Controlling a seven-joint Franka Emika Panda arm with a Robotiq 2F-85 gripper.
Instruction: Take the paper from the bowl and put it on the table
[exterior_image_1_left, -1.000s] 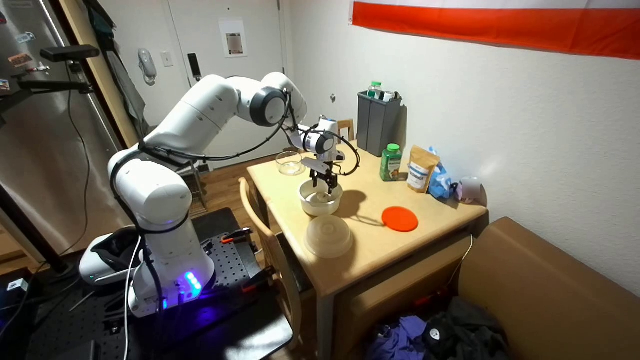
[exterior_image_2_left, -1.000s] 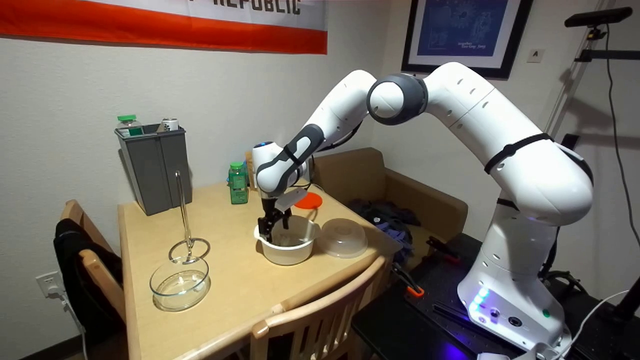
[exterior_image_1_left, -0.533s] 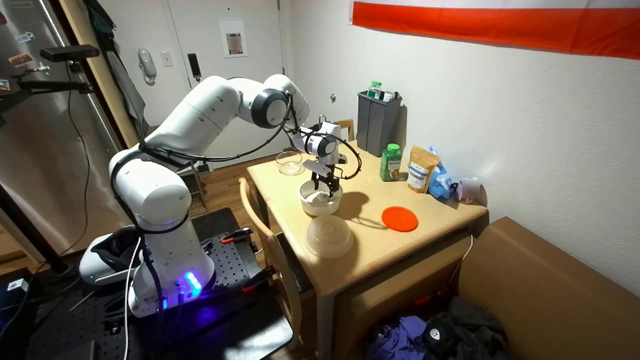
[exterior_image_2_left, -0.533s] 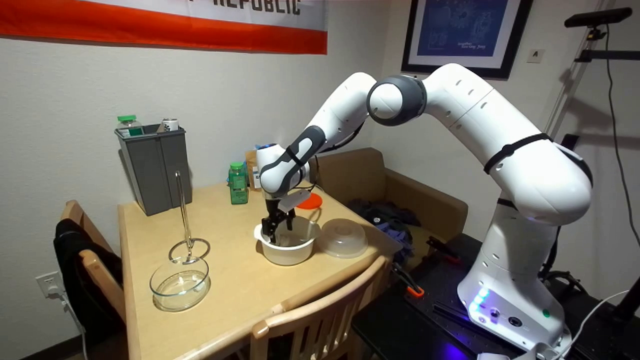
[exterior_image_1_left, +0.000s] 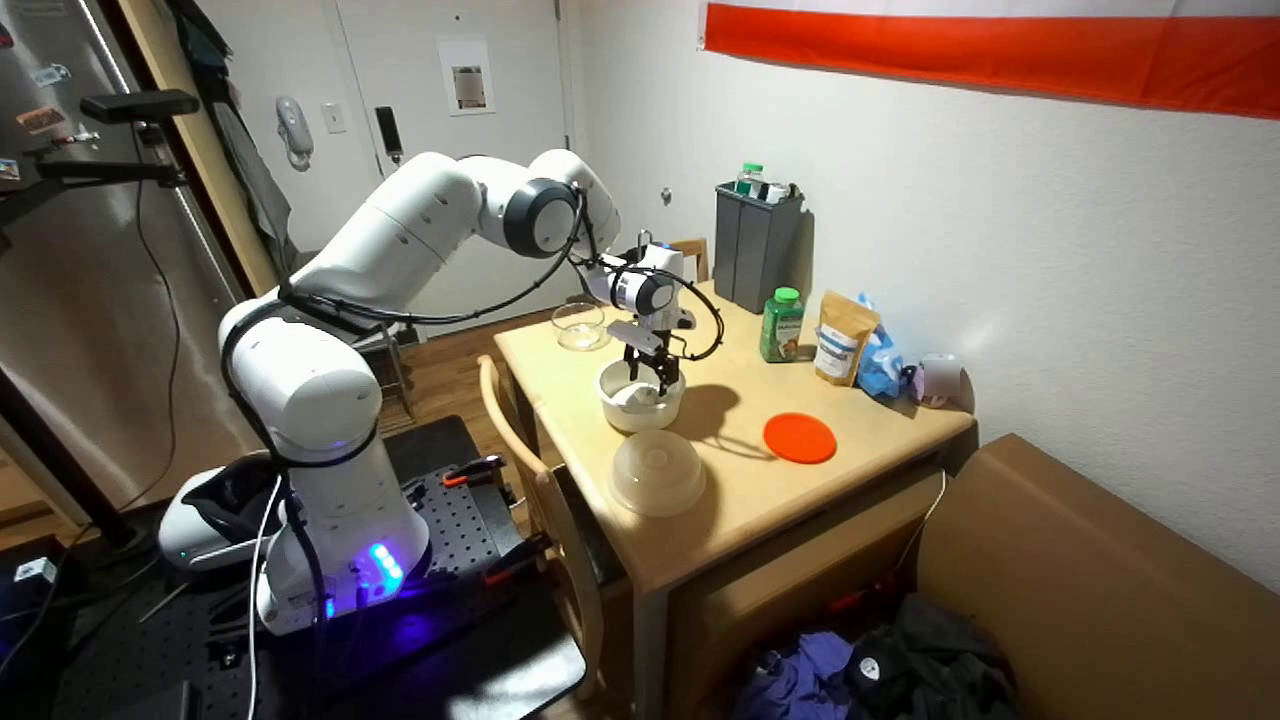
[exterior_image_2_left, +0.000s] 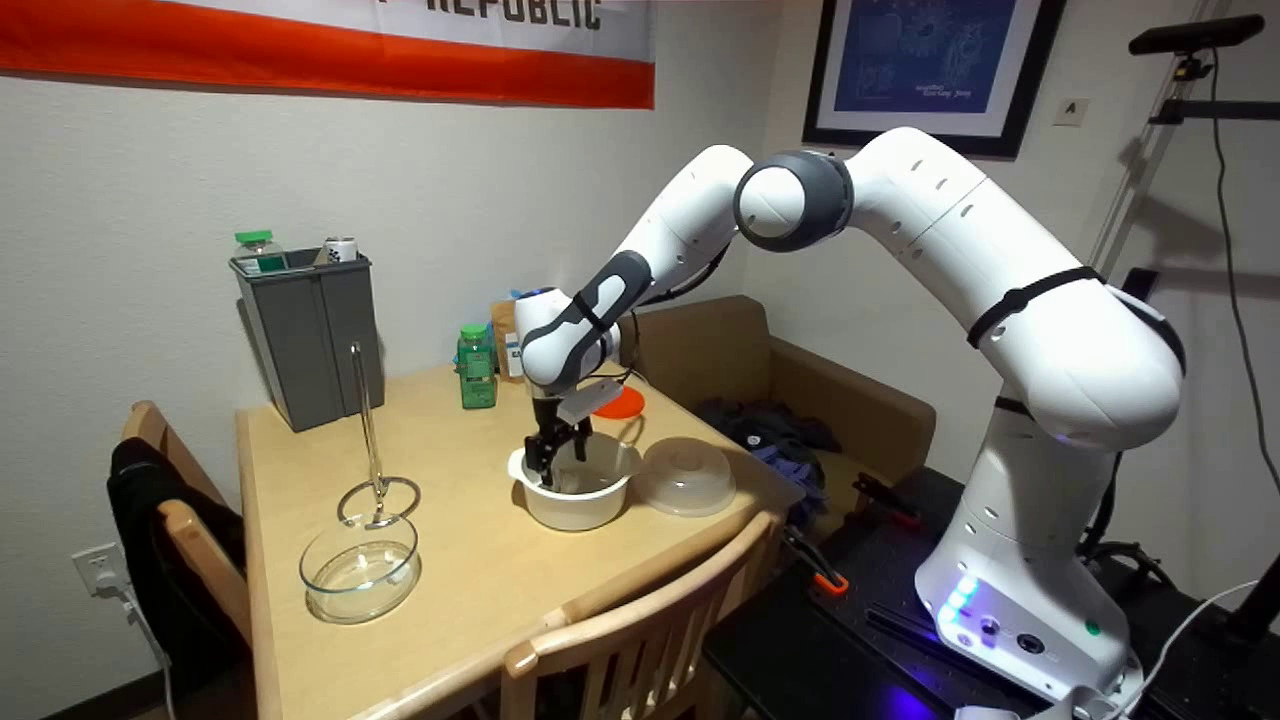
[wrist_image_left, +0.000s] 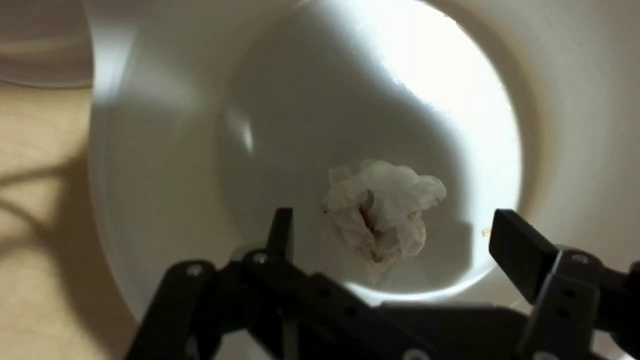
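The paper (wrist_image_left: 382, 205) is a small crumpled white scrap lying on the floor of a round white bowl (wrist_image_left: 155, 150) in the wrist view. My gripper (wrist_image_left: 395, 220) is open, one finger on each side of the paper, neither touching it. In both exterior views the bowl (exterior_image_1_left: 640, 417) (exterior_image_2_left: 575, 512) stands on the light wooden table (exterior_image_1_left: 745, 505) (exterior_image_2_left: 470, 580). My gripper (exterior_image_1_left: 650, 378) (exterior_image_2_left: 562, 468) points down with its fingertips inside the bowl's mouth. The bowl's wall and the gripper hide the paper in an exterior view; it is hard to make out there.
A translucent domed lid or bowl (exterior_image_1_left: 657, 473) (exterior_image_2_left: 687, 477) sits close beside the white bowl. An orange disc (exterior_image_1_left: 799, 438) lies on the table. A glass bowl (exterior_image_2_left: 360, 570) and a metal stand (exterior_image_2_left: 370, 450) are on another side. A grey bin (exterior_image_2_left: 315, 340) and green-capped jar (exterior_image_2_left: 476, 367) stand near the wall.
My gripper has shifted slightly to the right in both exterior views, staying within the bowl's mouth. It has hardly moved in the last half second. The bowl has not moved.
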